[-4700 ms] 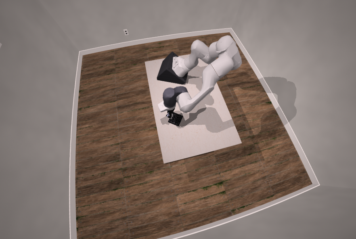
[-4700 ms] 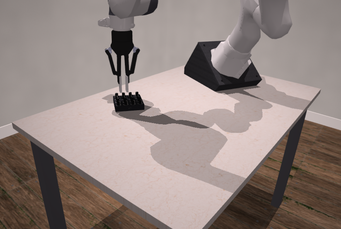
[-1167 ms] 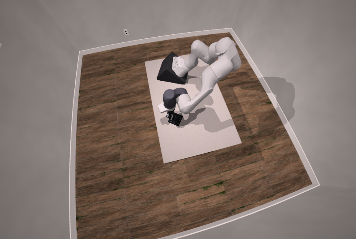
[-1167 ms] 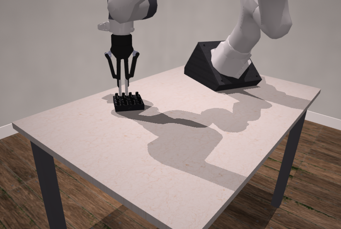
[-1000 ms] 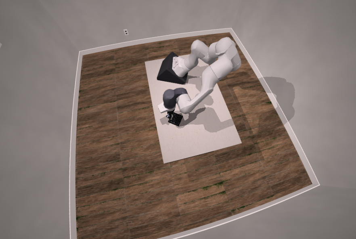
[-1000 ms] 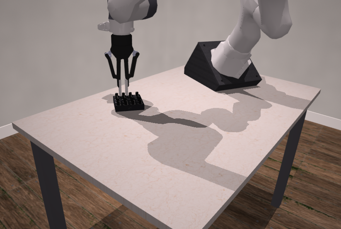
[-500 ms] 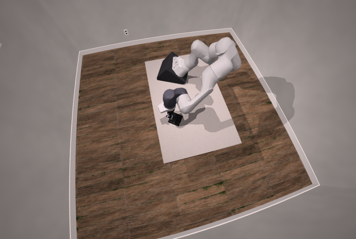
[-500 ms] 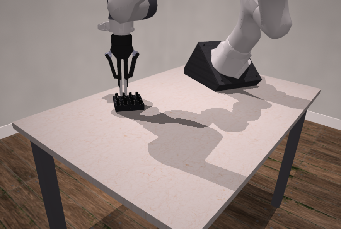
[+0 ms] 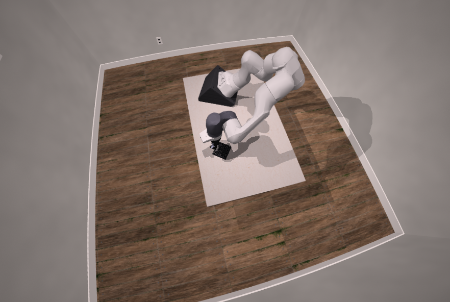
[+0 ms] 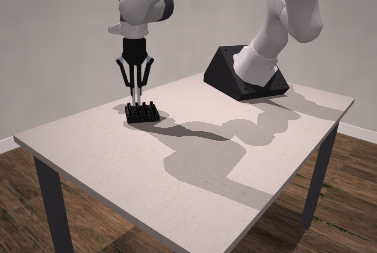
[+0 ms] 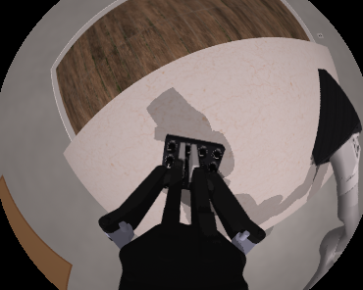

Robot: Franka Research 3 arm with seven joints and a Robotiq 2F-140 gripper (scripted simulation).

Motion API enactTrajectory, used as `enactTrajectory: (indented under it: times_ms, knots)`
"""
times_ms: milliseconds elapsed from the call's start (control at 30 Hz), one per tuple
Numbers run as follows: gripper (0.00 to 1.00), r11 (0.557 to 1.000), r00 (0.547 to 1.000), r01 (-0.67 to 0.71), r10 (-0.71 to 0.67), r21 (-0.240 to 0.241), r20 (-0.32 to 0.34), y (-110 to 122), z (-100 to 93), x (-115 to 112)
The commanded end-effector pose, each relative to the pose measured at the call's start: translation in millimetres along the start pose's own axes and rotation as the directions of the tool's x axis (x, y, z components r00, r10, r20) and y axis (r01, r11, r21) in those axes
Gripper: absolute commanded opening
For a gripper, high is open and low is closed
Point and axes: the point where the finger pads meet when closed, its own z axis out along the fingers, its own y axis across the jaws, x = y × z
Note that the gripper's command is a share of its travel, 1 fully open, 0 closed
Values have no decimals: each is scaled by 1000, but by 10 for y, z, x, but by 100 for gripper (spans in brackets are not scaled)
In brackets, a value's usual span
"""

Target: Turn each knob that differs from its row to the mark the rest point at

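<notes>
1. Here's the black rectangular knob box [image 9: 224,150] [image 10: 136,120] [image 11: 194,140], sitting upright on the pale, speckled stone-look surface [image 9: 254,181] [image 10: 105,166] [image 11: 263,88], with its socket side [image 10: 144,119], the rear, facing the exterior view.
2. Up top, black cylindrical knobs stand in rows; their white lines and printed names are too small for me to read.
3. And here I am, right over the front row: my black two-finger hand [image 9: 214,146] [image 10: 136,102] [image 11: 186,151], pointing down, its pale grey fingertips [image 10: 139,100] close together.
4. Those tips stand on either side of one black knob [image 10: 136,104] [image 11: 187,148], second from the left in the exterior view. My fingers are nearly closed, but whether they grip that knob or just flank it, I cannot tell.
5. Above the hand, my white jointed arm [image 9: 275,87] [image 10: 303,17] [image 11: 346,183] bends back to its black wedge-shaped base [image 9: 204,98] [image 10: 239,95] [image 11: 334,122], well apart from the box on the same surface.
6. Grey shadows spread beside the box and across the stone.
7. Further out, there's brown wood-plank floor [image 9: 161,231] [image 10: 13,190] [image 11: 175,29], then plain grey walls [image 9: 36,178] [image 10: 60,44] [image 11: 27,127] with white skirting along the bottom.
</notes>
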Motion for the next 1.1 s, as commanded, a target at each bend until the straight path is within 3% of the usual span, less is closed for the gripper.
enactTrajectory:
  times_ms: [0,1067]
  knots:
    - [5,1000,1000,6,-6,3,-1,-16,6,0]
    - [5,999,999,-37,37,3,-1,-16,6,0]
